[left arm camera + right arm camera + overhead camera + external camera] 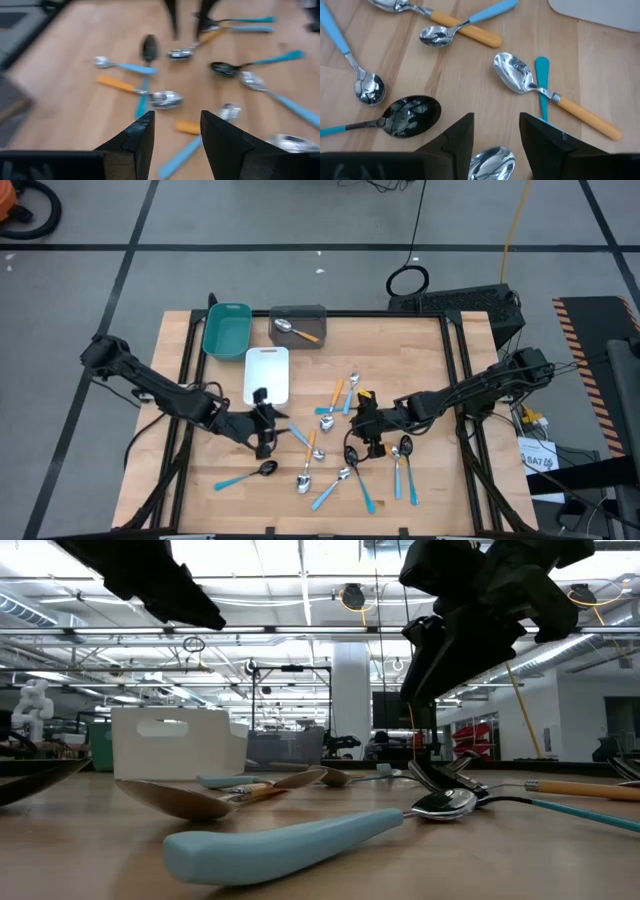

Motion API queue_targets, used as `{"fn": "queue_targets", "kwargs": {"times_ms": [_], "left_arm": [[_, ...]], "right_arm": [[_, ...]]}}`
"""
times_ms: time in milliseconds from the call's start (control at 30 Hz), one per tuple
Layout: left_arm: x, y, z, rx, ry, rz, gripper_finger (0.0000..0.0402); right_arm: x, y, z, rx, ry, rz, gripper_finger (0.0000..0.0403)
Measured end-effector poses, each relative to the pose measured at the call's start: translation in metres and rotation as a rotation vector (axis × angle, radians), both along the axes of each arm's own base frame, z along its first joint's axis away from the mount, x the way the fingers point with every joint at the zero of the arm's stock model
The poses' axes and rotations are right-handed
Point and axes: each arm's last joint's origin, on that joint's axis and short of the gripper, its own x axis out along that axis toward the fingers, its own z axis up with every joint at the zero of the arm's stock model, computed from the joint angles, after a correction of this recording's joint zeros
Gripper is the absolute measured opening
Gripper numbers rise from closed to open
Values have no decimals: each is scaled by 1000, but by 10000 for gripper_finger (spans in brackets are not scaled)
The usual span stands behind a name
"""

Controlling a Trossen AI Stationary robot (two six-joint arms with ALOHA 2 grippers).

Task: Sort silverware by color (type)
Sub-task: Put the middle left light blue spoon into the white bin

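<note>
Left pincer [263, 442] hangs just below white tray [267, 375], fingers apart, holding nothing. Right pincer [368, 438] hangs right of white tray, over spoon pile, fingers apart, holding nothing. Spoons [330, 450] lie spread on worktop [420, 350] below and right of white tray. One orange-handled spoon [296, 331] lies in grey tray [298, 313]. Teal tray [227, 329] sits left of grey tray.

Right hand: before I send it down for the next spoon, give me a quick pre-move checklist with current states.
1. Right hand empty, fingers apart: ok.
2. Silver spoon bowl visible between its fingers: ok.
3. Neighbours clear: not ok, black-bowled spoon lies close beside.
4. Left hand apart from the right: ok.
5. Grey tray already holds one orange-handled spoon: ok.
6. Target spoon's handle colour: cannot tell.
</note>
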Motion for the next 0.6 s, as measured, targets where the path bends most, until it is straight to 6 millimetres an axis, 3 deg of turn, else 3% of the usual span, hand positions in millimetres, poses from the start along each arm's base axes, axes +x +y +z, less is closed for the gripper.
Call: {"fn": "queue_targets", "kwargs": {"times_ms": [200, 400, 600], "left_arm": [[19, -7, -19, 67, 64, -107, 159], [51, -18, -14, 114, 181, -165, 159], [80, -32, -18, 247, 521, -261, 159]], "right_arm": [[1, 0, 1, 1, -17, 3, 153], [1, 0, 1, -13, -16, 20, 153], [1, 0, 1, -15, -12, 25, 153]]}}
